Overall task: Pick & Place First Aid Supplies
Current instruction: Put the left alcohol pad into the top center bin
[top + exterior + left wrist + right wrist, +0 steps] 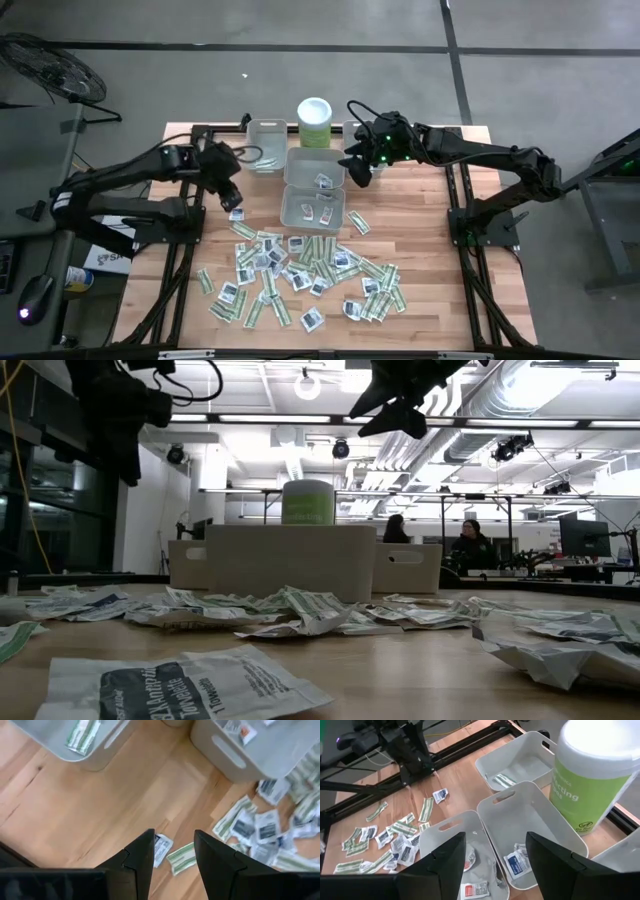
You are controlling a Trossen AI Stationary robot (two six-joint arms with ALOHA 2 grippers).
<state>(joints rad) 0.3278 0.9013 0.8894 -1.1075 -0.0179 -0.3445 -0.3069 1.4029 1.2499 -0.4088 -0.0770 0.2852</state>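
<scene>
Dozens of packets (300,275) lie scattered across the near half of the table (420,200), while three grey bins (313,206) at the far side already hold a few (a green strip in one, white squares in the other two). We see the left gripper (233,195) hanging above a white square packet (161,847) and a green strip (181,857) near the left bin, its fingers parted and nothing between them. The right gripper (358,170) waits over the bins beside the green canister (314,122), jaws wide and empty. We judge the risk plain: the two packets lie almost touching, so a descent could pinch both at once, or nudge one flat against the wood and miss it.
</scene>
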